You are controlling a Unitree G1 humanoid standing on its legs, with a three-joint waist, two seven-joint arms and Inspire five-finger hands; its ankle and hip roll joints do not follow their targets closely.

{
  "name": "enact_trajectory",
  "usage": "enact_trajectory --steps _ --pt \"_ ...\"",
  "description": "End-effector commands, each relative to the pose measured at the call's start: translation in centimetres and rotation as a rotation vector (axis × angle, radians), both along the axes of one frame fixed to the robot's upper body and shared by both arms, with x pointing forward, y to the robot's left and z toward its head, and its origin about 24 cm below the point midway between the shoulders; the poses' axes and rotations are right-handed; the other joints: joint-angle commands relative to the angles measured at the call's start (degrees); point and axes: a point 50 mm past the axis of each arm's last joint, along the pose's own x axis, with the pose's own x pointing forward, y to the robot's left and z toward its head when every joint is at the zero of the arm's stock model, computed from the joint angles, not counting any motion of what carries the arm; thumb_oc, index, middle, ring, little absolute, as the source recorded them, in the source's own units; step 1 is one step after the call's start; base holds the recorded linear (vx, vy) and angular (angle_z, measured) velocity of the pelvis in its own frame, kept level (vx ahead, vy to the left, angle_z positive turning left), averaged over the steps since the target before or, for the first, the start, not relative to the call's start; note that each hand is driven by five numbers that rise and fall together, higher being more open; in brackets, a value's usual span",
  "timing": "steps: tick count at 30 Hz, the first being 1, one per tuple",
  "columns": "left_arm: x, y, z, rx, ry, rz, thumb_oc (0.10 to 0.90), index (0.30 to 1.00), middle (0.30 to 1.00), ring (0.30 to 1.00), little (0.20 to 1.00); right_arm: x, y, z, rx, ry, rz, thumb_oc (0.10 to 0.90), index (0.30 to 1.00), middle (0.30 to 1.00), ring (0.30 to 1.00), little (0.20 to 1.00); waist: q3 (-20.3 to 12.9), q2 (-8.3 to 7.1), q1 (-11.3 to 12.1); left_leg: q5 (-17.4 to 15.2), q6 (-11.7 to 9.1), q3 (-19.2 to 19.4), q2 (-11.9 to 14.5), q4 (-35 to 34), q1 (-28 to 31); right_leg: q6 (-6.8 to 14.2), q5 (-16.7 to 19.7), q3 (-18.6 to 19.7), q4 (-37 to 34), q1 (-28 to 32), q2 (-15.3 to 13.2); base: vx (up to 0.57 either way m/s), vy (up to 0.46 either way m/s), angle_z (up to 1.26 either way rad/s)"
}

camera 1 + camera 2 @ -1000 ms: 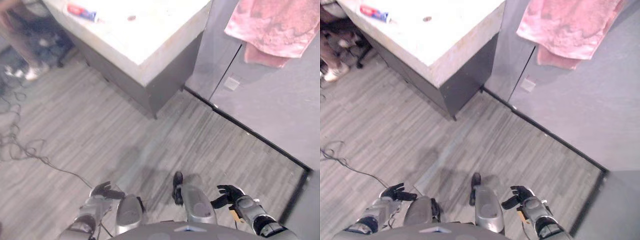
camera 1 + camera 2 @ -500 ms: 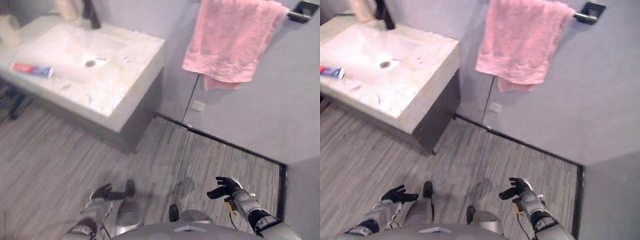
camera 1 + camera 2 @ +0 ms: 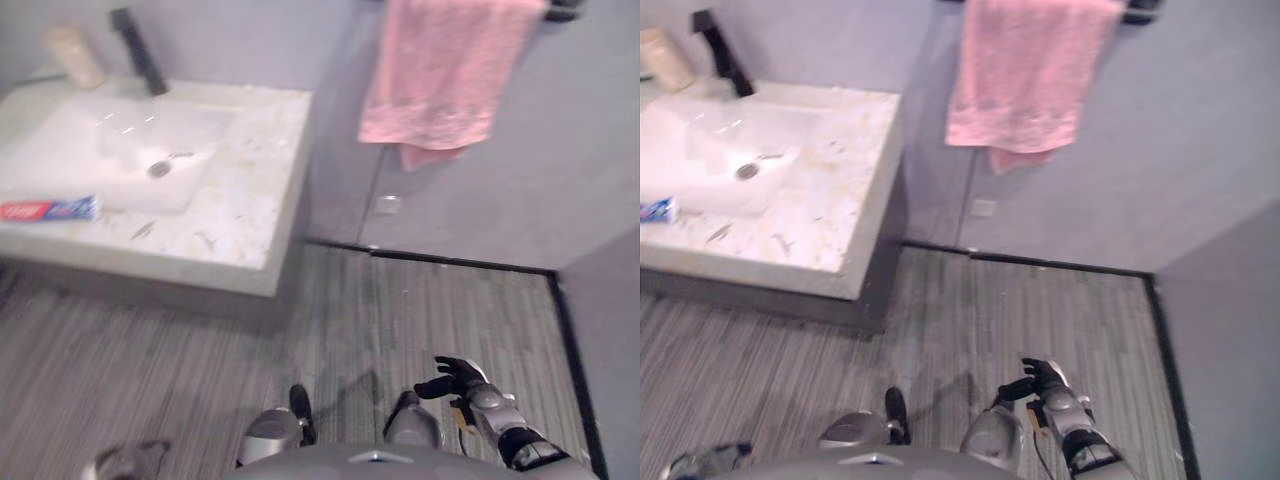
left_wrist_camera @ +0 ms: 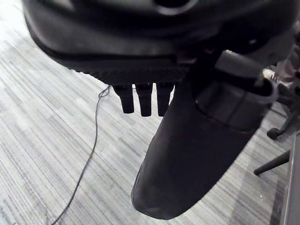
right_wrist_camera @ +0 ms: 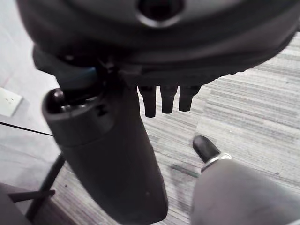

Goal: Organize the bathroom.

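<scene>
approach to the sink

camera has swung since a second ago, squaring up the sink point(image 3: 150, 150); toothpaste tube point(image 3: 48, 209) lies on its front rim, pink towel point(image 3: 440, 70) hangs on the wall. right hand point(image 3: 452, 378) and left hand point(image 4: 145, 96) hang relaxed and empty, so tidying looks unstarted.

**Cut off, blurred, unreadable**

The left robot hand point(image 3: 125, 462) at 7 o'clock in the left eye view is a grey smear against the floor, so its fingers cannot be read there. The pink towel point(image 3: 440, 75) at 1 o'clock runs off the top edge, and its rail end point(image 3: 560, 12) is barely in view. The toothpaste tube point(image 3: 655, 209) is clipped by the edge at 9 o'clock in the right eye view (its cap end is lost). The pale bottle point(image 3: 75, 55) beside the black faucet point(image 3: 138, 50) is too soft to identify. The sink counter point(image 3: 255, 215) is cut off at 9 o'clock.
</scene>
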Motion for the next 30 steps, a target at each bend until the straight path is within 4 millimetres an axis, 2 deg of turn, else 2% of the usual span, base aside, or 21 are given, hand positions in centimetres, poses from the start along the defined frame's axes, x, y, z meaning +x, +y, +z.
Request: enact_trajectory --steps 1,4,8,9,10,11,12,14,15,16,17,18,19,20,21,23,27,30 --pt "3.1 1.9 1.7 0.139 -0.119 0.037 0.800 0.900 0.900 0.900 0.900 1.1 -1.5 1.1 -0.061 -0.052 0.025 0.800 0.900 0.900 0.900 0.900 -0.5 0.35 -0.9 -6.6 -0.3 -7.1 1.0 11.2 -3.1 -3.6 -3.2 8.3 -2.0 0.4 6.8 -0.11 -0.018 0.20" --pt "3.3 1.7 1.6 0.134 -0.164 0.148 0.800 0.900 0.900 0.900 0.900 1.6 -1.4 1.2 -0.056 -0.068 0.019 0.800 0.900 0.900 0.900 0.900 -0.9 0.00 -1.0 -6.6 -1.1 -8.8 -0.3 13.0 -4.6 -5.7 -5.1 8.6 -6.3 2.8 9.5 -0.05 -0.040 0.57" --pt "3.0 0.6 0.9 0.099 -0.184 0.215 0.800 0.900 0.900 0.900 0.900 2.0 -1.4 1.4 -0.060 -0.071 0.019 0.800 0.900 0.900 0.900 0.900 -1.1 -0.49 -1.3 -6.9 -2.0 -10.1 -0.6 18.2 -6.8 -7.2 -5.8 10.0 -8.3 4.2 11.0 -0.04 -0.050 0.08" --pt "2.6 0.1 0.5 0.067 -0.200 0.240 0.800 0.900 0.900 0.900 0.900 2.1 -1.5 1.5 -0.070 -0.063 0.027 0.800 0.900 0.900 0.900 0.900 -0.8 -0.97 -0.9 -4.7 -3.4 -12.7 -0.2 26.1 -10.1 -8.2 -5.9 11.2 -8.7 4.8 11.3 -0.05 -0.029 -0.07" --pt "2.4 -0.2 0.3 0.062 -0.200 0.235 0.800 0.900 0.900 0.900 0.900 2.5 -1.5 1.7 -0.083 -0.056 0.045 0.800 0.900 0.900 0.900 0.900 -0.3 -1.02 -0.6 -2.1 -4.4 -15.4 1.2 30.5 -12.5 -8.8 -6.2 12.4 -8.1 5.0 11.5 -0.05 -0.016 -0.08" --pt "2.3 -0.3 0.2 0.063 -0.195 0.226 0.800 0.900 0.900 0.900 0.900 2.6 -1.5 1.7 -0.089 -0.052 0.051 0.800 0.900 0.900 0.900 0.900 -0.4 -1.17 -0.7 -1.2 -4.5 -16.0 1.8 30.9 -13.0 -9.0 -6.1 12.7 -8.0 4.8 11.3 -0.01 0.087 -0.05" --pt "2.0 -0.5 0.1 0.061 -0.180 0.225 0.800 0.900 0.900 0.900 0.900 2.7 -1.6 1.7 -0.099 -0.041 0.061 0.800 0.900 0.900 0.900 0.900 -0.6 -1.26 -1.1 0.0 -4.7 -16.5 5.1 29.7 -12.0 -9.1 -6.1 13.3 -7.7 4.7 11.0 0.04 0.181 -0.12" --pt "1.3 -0.6 -0.1 0.057 -0.149 0.235 0.800 0.900 0.900 0.900 0.900 2.5 -1.8 1.6 -0.108 -0.027 0.073 0.800 0.900 0.900 0.900 0.900 -1.2 -0.60 -2.2 6.5 -6.2 -16.8 14.1 20.6 -7.2 -8.8 -6.7 14.1 -7.2 4.8 10.4 0.08 0.330 -0.41" --pt "1.1 -0.6 -0.1 0.056 -0.133 0.221 0.800 0.900 0.900 0.900 0.900 2.3 -2.0 1.6 -0.113 -0.023 0.075 0.800 0.900 0.900 0.900 0.900 -1.8 -0.46 -2.5 9.7 -6.7 -17.7 16.8 17.2 -6.4 -8.7 -6.6 14.7 -7.4 4.6 9.8 0.06 0.259 -0.24" --pt "1.1 -0.6 -0.1 0.056 -0.133 0.221 0.800 0.900 0.900 0.900 0.900 2.3 -2.0 1.6 -0.113 -0.023 0.075 0.800 0.900 0.900 0.900 0.900 -1.8 -0.46 -2.5 9.7 -6.7 -17.7 16.8 17.2 -6.4 -8.7 -6.6 14.7 -7.4 4.6 9.8 0.03 0.275 0.08" --pt "0.9 -0.5 -0.1 0.057 -0.123 0.217 0.800 0.900 0.900 0.900 0.900 2.1 -2.2 1.5 -0.117 -0.019 0.070 0.800 0.900 0.900 0.900 0.900 -2.0 -0.27 -2.5 12.7 -7.5 -19.5 18.9 14.2 -6.1 -8.3 -7.0 15.9 -6.8 4.3 9.0 0.01 0.382 0.19" --pt "0.5 -0.5 -0.2 0.052 -0.116 0.223 0.800 0.900 0.900 0.900 0.900 2.0 -2.6 1.6 -0.126 -0.016 0.069 0.800 0.900 0.900 0.900 0.900 -2.1 0.38 -2.4 14.5 -8.8 -23.8 20.5 10.6 -5.5 -7.5 -7.5 17.9 -5.3 3.1 7.3 0.01 0.382 0.15" --pt "0.5 -0.5 -0.2 0.052 -0.116 0.223 0.800 0.900 0.900 0.900 0.900 2.0 -2.6 1.6 -0.126 -0.016 0.069 0.800 0.900 0.900 0.900 0.900 -2.1 0.38 -2.4 14.5 -8.8 -23.8 20.5 10.6 -5.5 -7.5 -7.5 17.9 -5.3 3.1 7.3 0.01 0.341 -0.01" --pt "0.0 -0.6 -0.3 0.046 -0.118 0.245 0.800 0.900 0.900 0.900 0.900 2.2 -2.7 1.7 -0.133 -0.015 0.088 0.800 0.900 0.900 0.900 0.900 -1.9 1.08 -2.0 14.5 -9.0 -26.6 20.2 9.9 -5.3 -6.9 -7.8 19.0 -4.1 2.1 6.5 0.01 0.256 -0.33" --pt "-0.1 -0.7 -0.4 0.045 -0.111 0.241 0.800 0.900 0.900 0.900 0.900 2.4 -2.8 1.8 -0.135 -0.019 0.086 0.800 0.900 0.900 0.900 0.900 -1.6 2.22 -2.0 11.7 -9.8 -26.3 19.0 10.2 -4.2 -6.0 -8.1 19.7 -2.5 1.4 5.2 -0.01 0.340 -0.48" --pt "0.3 -0.8 -0.3 0.039 -0.112 0.233 0.800 0.900 0.900 0.900 0.900 2.4 -2.9 1.9 -0.134 -0.031 0.071 0.800 0.900 0.900 0.900 0.900 -1.2 2.92 -2.3 8.9 -10.1 -24.2 18.0 10.5 -4.0 -5.1 -7.5 19.2 -1.9 1.1 3.7 -0.03 0.274 -0.52" --pt "1.8 -0.6 0.0 0.046 -0.130 0.198 0.800 0.900 0.900 0.900 0.900 1.9 -2.7 1.6 -0.122 -0.037 0.030 0.800 0.900 0.900 0.900 0.900 -0.6 2.62 -2.8 1.0 -9.0 -20.3 14.6 10.8 -3.6 -1.4 -3.6 18.5 -4.2 2.0 -0.8 -0.03 0.230 0.10" --pt "2.5 -0.2 0.2 0.054 -0.146 0.172 0.800 0.900 0.900 0.900 0.900 1.9 -2.5 1.5 -0.116 -0.043 0.014 0.800 0.900 0.900 0.900 0.900 -0.1 2.19 -2.6 -1.3 -8.5 -18.9 12.8 12.4 -4.0 0.5 -1.5 18.2 -6.2 2.9 -2.6 -0.05 0.179 0.09"
